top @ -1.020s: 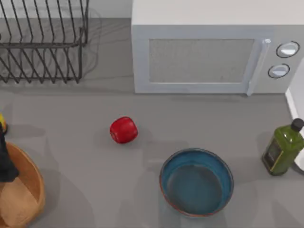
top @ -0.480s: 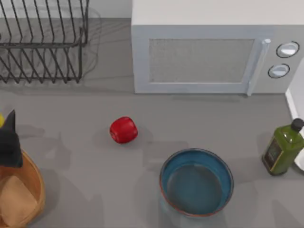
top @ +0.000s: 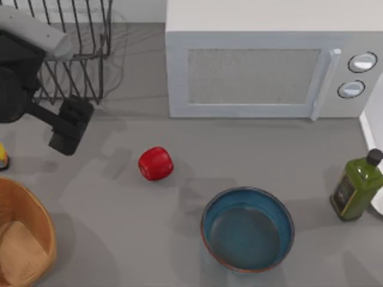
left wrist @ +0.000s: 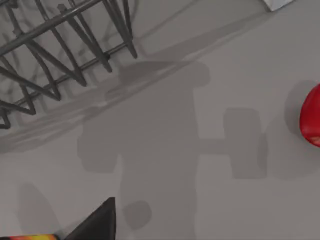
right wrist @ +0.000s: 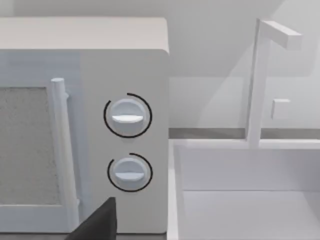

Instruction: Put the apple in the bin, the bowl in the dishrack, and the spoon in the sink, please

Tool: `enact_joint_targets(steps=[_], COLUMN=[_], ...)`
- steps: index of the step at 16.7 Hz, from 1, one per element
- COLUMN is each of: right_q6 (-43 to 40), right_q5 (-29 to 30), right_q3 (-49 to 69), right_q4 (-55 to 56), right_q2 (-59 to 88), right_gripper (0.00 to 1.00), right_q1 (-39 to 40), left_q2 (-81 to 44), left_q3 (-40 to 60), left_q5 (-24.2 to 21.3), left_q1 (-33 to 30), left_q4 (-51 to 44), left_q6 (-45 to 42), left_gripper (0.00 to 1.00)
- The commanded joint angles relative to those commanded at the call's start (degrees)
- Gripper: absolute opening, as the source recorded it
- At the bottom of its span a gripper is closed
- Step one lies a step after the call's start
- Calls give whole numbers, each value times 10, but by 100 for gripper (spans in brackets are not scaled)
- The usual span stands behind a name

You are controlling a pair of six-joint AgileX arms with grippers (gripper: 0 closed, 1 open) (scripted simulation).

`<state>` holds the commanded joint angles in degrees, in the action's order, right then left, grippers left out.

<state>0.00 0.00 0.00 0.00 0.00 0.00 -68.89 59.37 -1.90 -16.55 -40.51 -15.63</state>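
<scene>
**Worktop inventory: left arm over the table's left side, apple untouched**

- Apple [top: 156,163]: one. Red, roundish, no clear long axis; lying on the bare grey table left of centre, apart from everything else. Seen again at the edge of the left wrist view [left wrist: 312,122], with a blocky shadow just beside it.
- Bowl [top: 247,228]: one. Teal-blue, upright, opening facing up, near the front edge right of centre; nothing inside.
- Bin [top: 31,239]: one. Tan, wood-coloured, at the front left corner, partly cut by the frame edge.
- Dishrack [top: 72,57]: one. Black wire, back left corner, bars upright; holding nothing visible. Bars also seen close in the left wrist view [left wrist: 60,60].
- Left gripper [top: 70,125]: one, dark, raised over the table between dishrack and apple, well left of the apple, holding nothing. Finger spread: cannot tell.
- Right gripper: one dark fingertip [right wrist: 97,222] at the edge of the right wrist view; spread cannot be told.
- Microwave [top: 263,60]: one, white, at the back; two dials, counted in the right wrist view [right wrist: 128,116].
- Sink [right wrist: 245,200]: one, white, beside the microwave, with a white tap [right wrist: 260,80].
- Oil bottle [top: 357,185]: one, green, upright, far right.
- Small yellow item [top: 3,156]: one, at the left edge; kind unclear.
</scene>
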Motion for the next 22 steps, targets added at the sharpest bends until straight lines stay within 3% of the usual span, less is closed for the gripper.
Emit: enact_joint_targets(steps=[6, 11, 15, 22], right_q6=[0, 0, 0, 0], right_q5=[0, 0, 0, 0], right_q3=[0, 0, 0, 0], right_q4=[0, 0, 0, 0], right_q2=[0, 0, 0, 0], right_gripper=[100, 100, 100, 100], right_q1=[0, 0, 0, 0], left_q2=[-354, -546, -592, -597], left_q3=[289, 442, 480, 457], left_q5=[-9, -14, -15, -15], left_q1=[-78, -121, -131, -131], left_q4=[-191, -294, -321, -296], left_q6=[-74, -114, -124, -124], left_gripper=[100, 100, 100, 100])
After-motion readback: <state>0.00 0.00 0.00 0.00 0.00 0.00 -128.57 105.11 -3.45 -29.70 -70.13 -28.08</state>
